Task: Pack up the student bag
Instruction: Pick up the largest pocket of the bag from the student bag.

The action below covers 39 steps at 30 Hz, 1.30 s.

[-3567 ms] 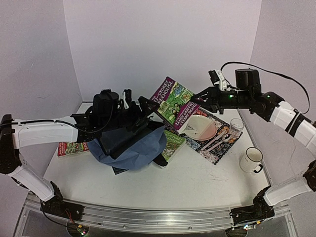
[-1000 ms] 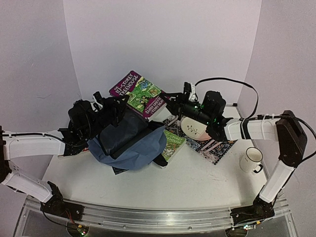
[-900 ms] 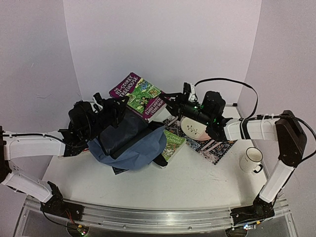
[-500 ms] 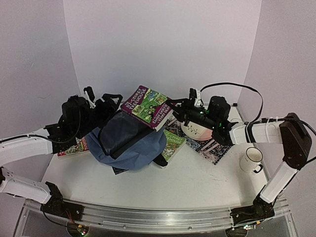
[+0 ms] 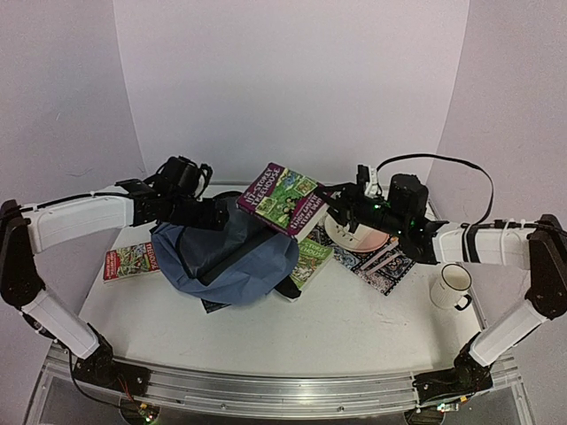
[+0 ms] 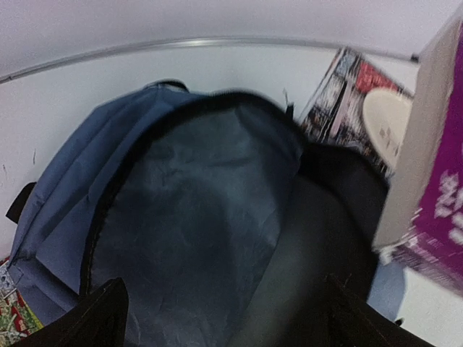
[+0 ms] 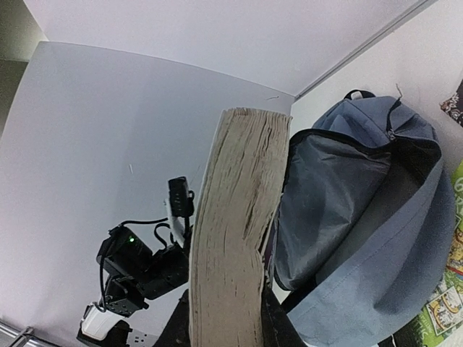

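Note:
The student bag (image 5: 232, 266) lies slumped left of the table's centre, grey-blue, its mouth gaping and its dark lining (image 6: 195, 217) showing. My left gripper (image 5: 211, 215) hovers over the bag's back left rim, open wide, with only the lining between its fingers (image 6: 101, 318). A thick purple-and-green book (image 5: 283, 199) hangs tilted above the bag's right edge, my right gripper (image 5: 330, 202) shut on its right end. The right wrist view shows the book's page edge (image 7: 235, 231) clamped upright between the jaws, with the bag (image 7: 362, 217) beyond it.
A red-and-green book (image 5: 130, 262) lies flat left of the bag. A green book (image 5: 311, 258) pokes out from under its right side. A patterned placemat (image 5: 390, 270) holds a plate (image 5: 354, 234) and cutlery (image 5: 386, 257). A white mug (image 5: 454, 288) stands at the right.
My left gripper came down over the bag; the bag stayed as it was. My right arm carried the book rightwards and lower.

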Each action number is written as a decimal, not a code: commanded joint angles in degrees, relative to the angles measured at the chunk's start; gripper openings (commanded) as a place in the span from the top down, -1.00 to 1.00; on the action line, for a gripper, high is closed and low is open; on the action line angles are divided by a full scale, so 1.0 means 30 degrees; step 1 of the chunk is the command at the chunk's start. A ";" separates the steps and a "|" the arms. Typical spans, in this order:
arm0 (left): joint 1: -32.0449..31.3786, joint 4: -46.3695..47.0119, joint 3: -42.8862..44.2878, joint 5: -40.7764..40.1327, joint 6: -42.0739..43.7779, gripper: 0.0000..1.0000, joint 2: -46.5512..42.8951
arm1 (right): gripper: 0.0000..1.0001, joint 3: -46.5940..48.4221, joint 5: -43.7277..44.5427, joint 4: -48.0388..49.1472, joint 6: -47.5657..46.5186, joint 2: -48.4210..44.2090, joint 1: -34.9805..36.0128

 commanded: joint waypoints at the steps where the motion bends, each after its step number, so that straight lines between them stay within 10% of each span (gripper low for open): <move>1: -0.0229 -0.3161 0.1726 0.0540 0.4312 -0.86 0.1118 | 1.00 -0.0148 0.0503 0.0875 -0.0337 -0.1604 0.0087; 15: -0.2266 -0.4334 0.1499 -0.3839 0.6431 -0.79 0.5318 | 1.00 -0.0470 0.1044 -0.0613 0.0093 -0.1466 0.0079; 28: -0.2425 -0.4440 0.3620 -0.5215 0.5391 0.99 0.4012 | 1.00 0.0061 0.0477 -0.1103 0.0637 -0.0553 0.0648; 39: -0.2441 -0.4793 0.7060 -0.2958 0.1991 1.00 0.2737 | 1.00 0.0634 -0.0172 -0.0026 0.1650 0.1748 0.1807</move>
